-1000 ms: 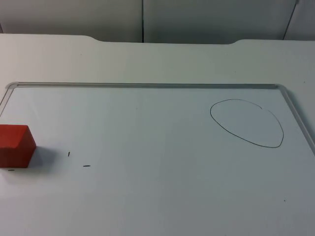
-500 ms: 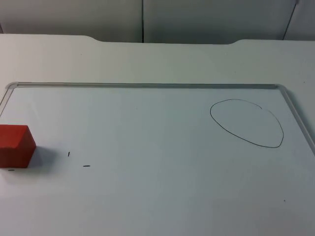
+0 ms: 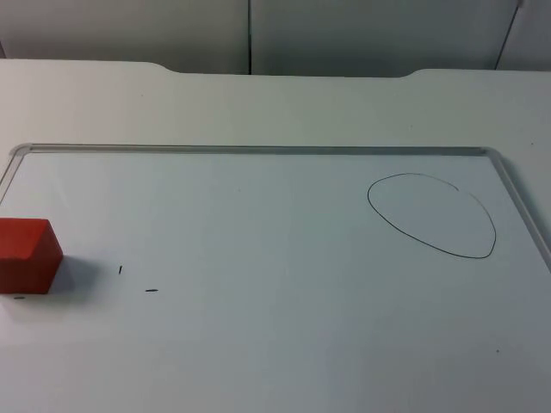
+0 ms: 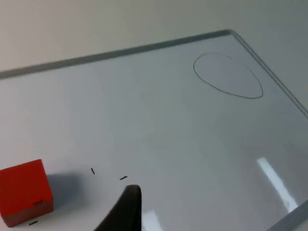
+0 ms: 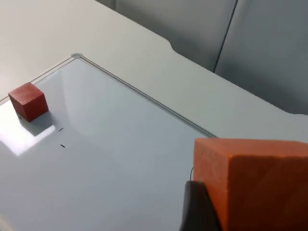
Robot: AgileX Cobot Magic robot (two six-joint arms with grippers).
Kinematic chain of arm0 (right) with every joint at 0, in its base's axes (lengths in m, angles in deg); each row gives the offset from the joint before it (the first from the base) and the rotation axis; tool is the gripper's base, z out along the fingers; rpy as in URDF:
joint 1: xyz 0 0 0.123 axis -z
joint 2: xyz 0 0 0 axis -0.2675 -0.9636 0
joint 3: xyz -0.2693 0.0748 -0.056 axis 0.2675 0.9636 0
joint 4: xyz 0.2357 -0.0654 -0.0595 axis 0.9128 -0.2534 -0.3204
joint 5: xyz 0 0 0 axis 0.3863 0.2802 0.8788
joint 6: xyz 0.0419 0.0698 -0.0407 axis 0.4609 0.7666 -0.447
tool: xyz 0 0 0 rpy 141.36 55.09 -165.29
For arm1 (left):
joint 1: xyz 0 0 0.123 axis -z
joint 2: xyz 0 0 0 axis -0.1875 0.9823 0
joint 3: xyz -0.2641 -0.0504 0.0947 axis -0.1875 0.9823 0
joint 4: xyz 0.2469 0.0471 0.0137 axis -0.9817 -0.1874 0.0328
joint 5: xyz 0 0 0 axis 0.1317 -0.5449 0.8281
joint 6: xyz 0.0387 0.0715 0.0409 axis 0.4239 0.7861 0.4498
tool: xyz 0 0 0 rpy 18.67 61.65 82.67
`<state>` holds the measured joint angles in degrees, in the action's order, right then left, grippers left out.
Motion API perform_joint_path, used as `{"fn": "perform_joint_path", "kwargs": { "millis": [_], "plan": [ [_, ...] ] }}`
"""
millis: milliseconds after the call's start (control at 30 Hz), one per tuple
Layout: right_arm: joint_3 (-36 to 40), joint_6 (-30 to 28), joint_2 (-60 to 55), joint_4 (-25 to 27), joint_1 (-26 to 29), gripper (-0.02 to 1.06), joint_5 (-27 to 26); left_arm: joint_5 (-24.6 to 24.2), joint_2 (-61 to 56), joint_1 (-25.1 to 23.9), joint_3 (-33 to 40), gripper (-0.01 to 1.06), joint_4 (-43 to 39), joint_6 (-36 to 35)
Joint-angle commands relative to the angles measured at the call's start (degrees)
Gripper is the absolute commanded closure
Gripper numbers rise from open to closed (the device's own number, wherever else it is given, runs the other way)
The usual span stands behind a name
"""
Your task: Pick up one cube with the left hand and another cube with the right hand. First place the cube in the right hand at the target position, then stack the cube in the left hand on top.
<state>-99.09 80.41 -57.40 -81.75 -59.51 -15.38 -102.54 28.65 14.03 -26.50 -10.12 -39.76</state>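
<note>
A red cube (image 3: pixel 27 256) rests on the whiteboard (image 3: pixel 258 224) at its left edge; it also shows in the left wrist view (image 4: pixel 24 198) and, far off, in the right wrist view (image 5: pixel 29 100). A hand-drawn black oval (image 3: pixel 430 215) marks a spot at the board's right side, seen too from the left wrist (image 4: pixel 227 76). My left gripper (image 4: pixel 126 211) is held high up, out of the top view, apart from the red cube. My right gripper (image 5: pixel 204 207) is shut on an orange cube (image 5: pixel 255 183), held high above the board.
The whiteboard's metal frame (image 3: pixel 258 150) runs along its far and right edges. Two short black marks (image 3: pixel 136 280) lie right of the red cube. White table top (image 3: pixel 275 103) extends beyond the board to the grey partition wall (image 3: pixel 250 34).
</note>
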Motion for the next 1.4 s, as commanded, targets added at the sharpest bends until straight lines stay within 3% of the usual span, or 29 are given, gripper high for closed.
{"fn": "perform_joint_path", "kwargs": {
  "millis": [0,133,267,567,800,1367],
  "plan": [
    [0.31,-0.60,0.28,0.09,0.17,1.05,-1.81,1.18,4.34,-0.23,-0.30,0.02,2.84,3.09],
    [0.31,-0.60,0.28,0.20,0.17,1.05,-2.25,3.83,15.99,-0.23,-3.59,0.02,-1.85,1.90],
    [0.31,-1.88,0.28,0.61,0.17,1.05,-2.25,5.70,28.97,-0.23,-11.18,0.02,-12.55,-8.55],
    [0.69,-2.13,0.28,0.71,0.17,1.05,-2.26,5.66,47.93,-0.23,-20.89,0.02,-26.52,-19.79],
    [5.30,-2.13,0.28,0.70,0.17,1.05,-5.70,6.69,59.50,-0.23,-24.44,0.02,-28.74,-20.28],
    [5.44,-2.13,0.28,0.85,0.17,1.05,-7.41,9.90,67.25,-0.11,-24.70,0.02,-28.83,-20.28]
  ]
}}
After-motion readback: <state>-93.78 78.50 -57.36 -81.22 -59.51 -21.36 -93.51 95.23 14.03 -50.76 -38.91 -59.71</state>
